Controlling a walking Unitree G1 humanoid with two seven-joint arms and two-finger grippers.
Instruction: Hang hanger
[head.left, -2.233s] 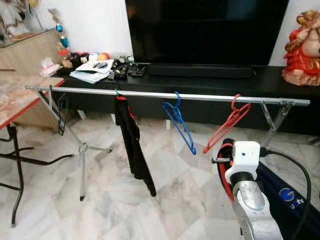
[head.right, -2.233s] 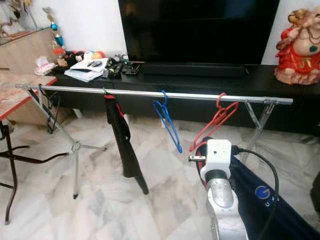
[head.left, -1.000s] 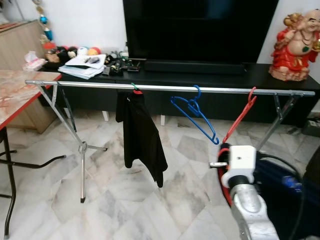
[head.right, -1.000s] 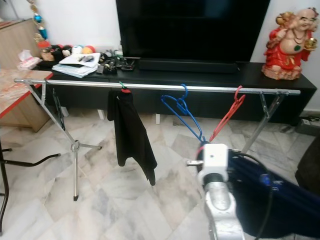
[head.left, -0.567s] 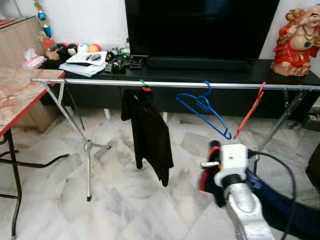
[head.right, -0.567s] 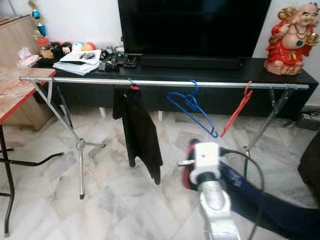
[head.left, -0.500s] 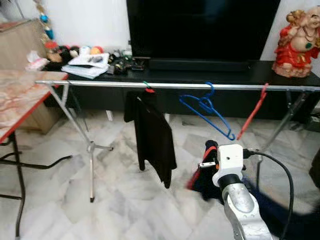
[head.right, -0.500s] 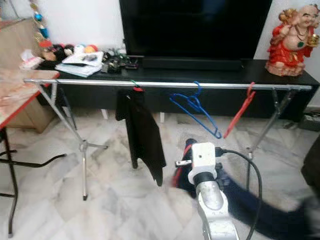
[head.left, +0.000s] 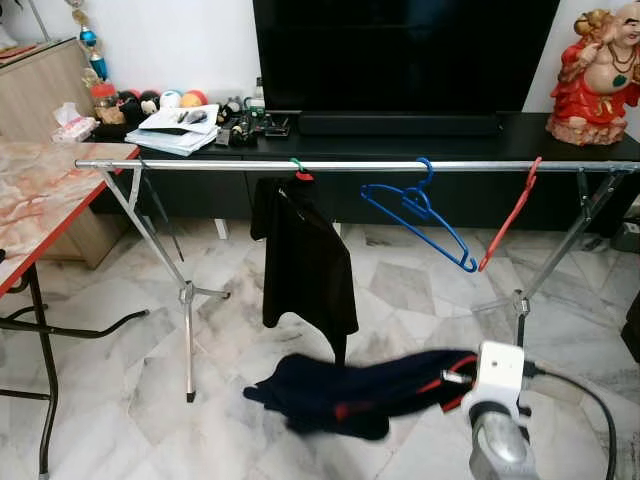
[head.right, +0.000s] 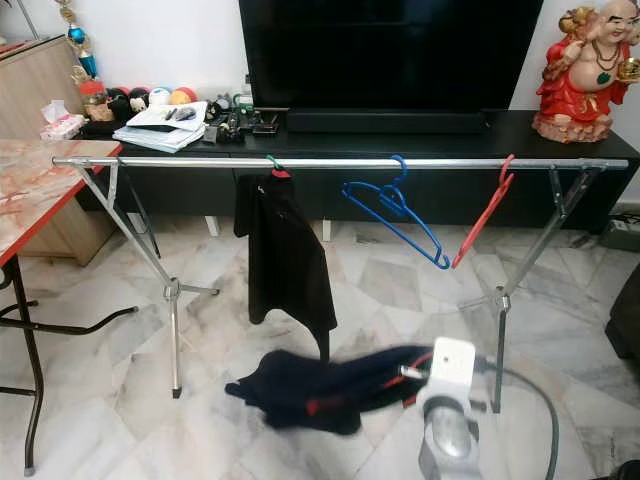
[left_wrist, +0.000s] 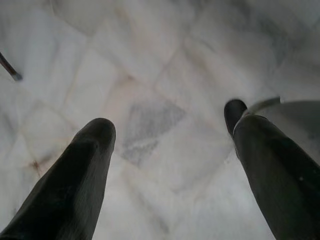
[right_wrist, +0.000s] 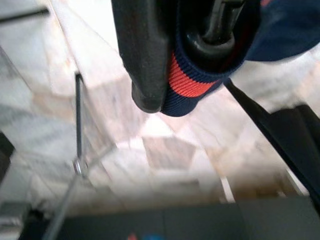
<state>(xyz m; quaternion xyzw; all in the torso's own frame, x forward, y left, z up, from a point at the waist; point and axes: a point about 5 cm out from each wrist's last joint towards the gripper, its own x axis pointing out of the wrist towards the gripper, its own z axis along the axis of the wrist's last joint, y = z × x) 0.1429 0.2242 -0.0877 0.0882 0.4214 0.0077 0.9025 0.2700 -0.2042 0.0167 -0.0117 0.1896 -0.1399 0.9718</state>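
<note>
I see white marble floor and a silver rail crossing before a black TV bench. A black garment, a blue hanger and a red hanger hang on the rail. My right hand is clenched on a navy, red-trimmed garment, well above the floor. My left hand hangs released over bare floor.
</note>
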